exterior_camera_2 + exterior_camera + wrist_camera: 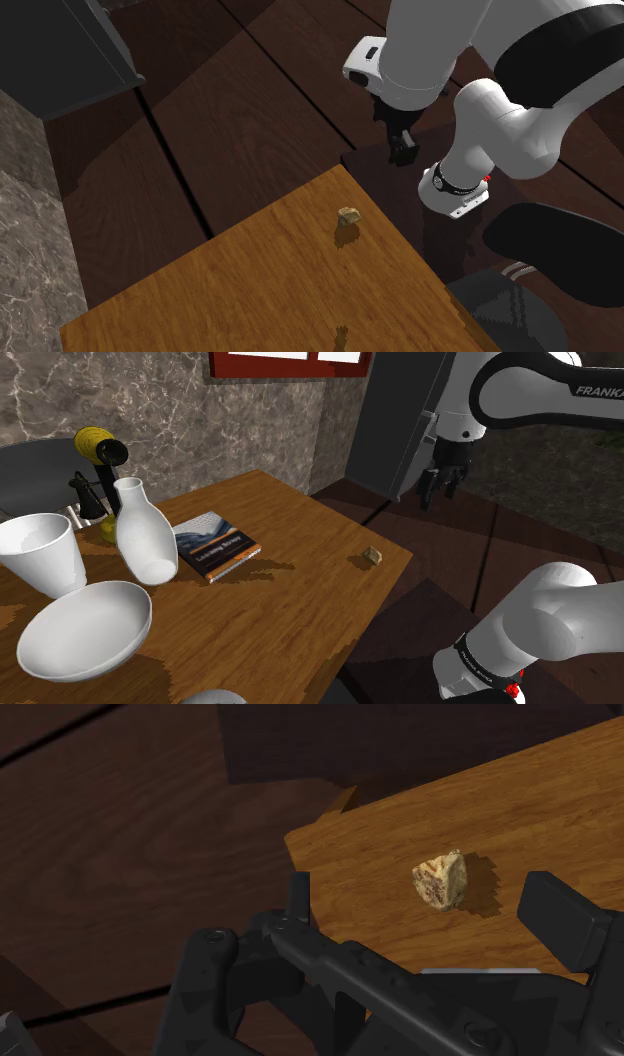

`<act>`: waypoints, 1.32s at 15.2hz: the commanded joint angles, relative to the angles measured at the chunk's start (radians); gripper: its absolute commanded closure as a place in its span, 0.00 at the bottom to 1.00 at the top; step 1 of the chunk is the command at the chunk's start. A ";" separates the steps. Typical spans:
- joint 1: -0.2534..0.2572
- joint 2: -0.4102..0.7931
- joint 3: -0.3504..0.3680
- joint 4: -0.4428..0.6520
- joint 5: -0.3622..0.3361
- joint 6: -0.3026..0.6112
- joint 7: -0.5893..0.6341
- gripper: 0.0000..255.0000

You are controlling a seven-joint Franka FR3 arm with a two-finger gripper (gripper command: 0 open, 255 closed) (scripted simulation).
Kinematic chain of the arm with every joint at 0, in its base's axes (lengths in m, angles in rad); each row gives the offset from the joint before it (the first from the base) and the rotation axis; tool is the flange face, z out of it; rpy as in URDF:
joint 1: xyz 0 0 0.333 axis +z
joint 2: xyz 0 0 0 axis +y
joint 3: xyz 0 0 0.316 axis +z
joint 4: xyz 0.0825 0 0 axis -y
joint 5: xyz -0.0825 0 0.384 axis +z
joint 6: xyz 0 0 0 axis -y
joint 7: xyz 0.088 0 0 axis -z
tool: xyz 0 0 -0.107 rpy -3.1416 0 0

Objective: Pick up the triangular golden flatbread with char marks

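The flatbread (373, 555) is a small golden-tan wedge with dark char marks, lying near the corner of the wooden table (300, 602). It also lies close to the table's corner in the second exterior view, flatbread (349, 214). My black gripper (441, 482) hangs open in the air, well above the flatbread and out past the table's corner, over the floor. From the second exterior view the gripper (402, 150) sits beyond the table edge. In the wrist view the flatbread (441, 881) lies ahead between the spread fingers (558, 916), untouched.
A book (216, 546), a white vase (145, 532), a white cup (42, 552) and a white bowl (85, 629) stand on the table toward the shoulder view's left. A yellow and black object (98, 448) is behind them. A dark cabinet (70, 50) stands on the plank floor.
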 commanded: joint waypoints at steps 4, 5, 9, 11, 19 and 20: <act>0.015 -0.035 -0.002 -0.126 0.010 0.148 0.005 0.00; 0.020 -0.043 -0.002 -0.165 0.013 0.200 0.007 0.00; 0.039 -0.046 0.000 -0.309 0.023 0.418 0.015 0.00; 0.048 -0.028 0.002 -0.372 0.026 0.538 0.020 0.00; 0.062 0.146 0.020 -0.515 0.019 0.973 0.047 0.00; 0.060 0.161 0.022 -0.521 0.017 0.994 0.050 0.00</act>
